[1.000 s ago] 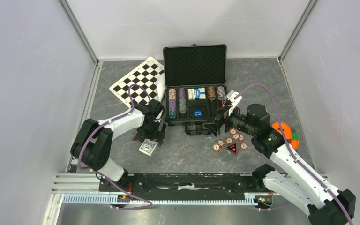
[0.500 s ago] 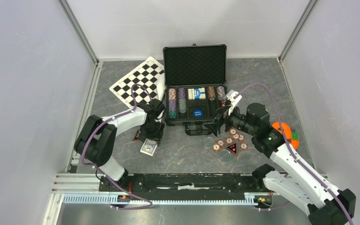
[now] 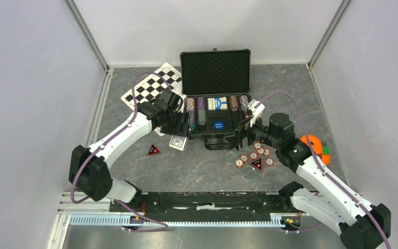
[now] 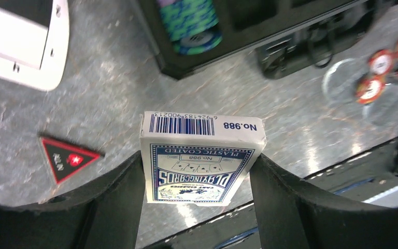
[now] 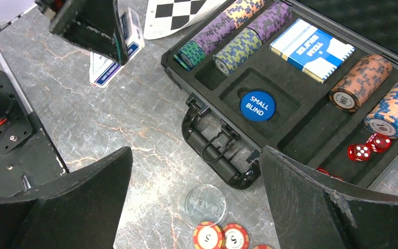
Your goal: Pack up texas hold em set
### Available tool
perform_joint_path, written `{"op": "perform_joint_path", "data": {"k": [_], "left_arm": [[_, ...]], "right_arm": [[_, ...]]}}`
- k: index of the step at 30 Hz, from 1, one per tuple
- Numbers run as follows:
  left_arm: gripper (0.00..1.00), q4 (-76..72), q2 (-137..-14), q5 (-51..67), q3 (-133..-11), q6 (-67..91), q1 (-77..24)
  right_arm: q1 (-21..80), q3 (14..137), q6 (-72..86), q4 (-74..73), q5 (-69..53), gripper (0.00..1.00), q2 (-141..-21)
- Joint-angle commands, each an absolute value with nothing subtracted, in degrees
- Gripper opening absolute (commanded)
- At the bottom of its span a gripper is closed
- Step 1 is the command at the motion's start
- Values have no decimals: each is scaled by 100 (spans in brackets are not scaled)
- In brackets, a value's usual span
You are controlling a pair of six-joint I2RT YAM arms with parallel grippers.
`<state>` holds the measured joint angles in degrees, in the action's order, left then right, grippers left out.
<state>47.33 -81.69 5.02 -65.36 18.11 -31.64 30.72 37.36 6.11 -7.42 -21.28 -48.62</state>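
From above, the card deck (image 3: 178,142) is seen just off the near left corner of the case (image 3: 215,72); at the left wrist, the left gripper (image 4: 197,162) is clamped on it, "No.988" legible; at the right wrist, the right gripper (image 5: 194,153) is spread wide before the "SMALL BLIND" button (image 5: 257,105).

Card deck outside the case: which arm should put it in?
Left. The left gripper already clamps the card deck, just off the case's front-left corner. The right gripper is open and empty near the handle, with the loose chips nearer to it.
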Motion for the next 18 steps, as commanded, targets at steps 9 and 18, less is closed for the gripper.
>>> {"op": "perform_joint_path", "data": {"k": [9,18], "left_arm": [[45,3676,-9359,1612,-8107,1195,-3249],[44,3129,-10222,1911,-8993,679,-3497]], "right_arm": [[3068,3394,777,-325,-1200,98,-4790],[3067,3446,763,-491,-651,98,-4627]]}}
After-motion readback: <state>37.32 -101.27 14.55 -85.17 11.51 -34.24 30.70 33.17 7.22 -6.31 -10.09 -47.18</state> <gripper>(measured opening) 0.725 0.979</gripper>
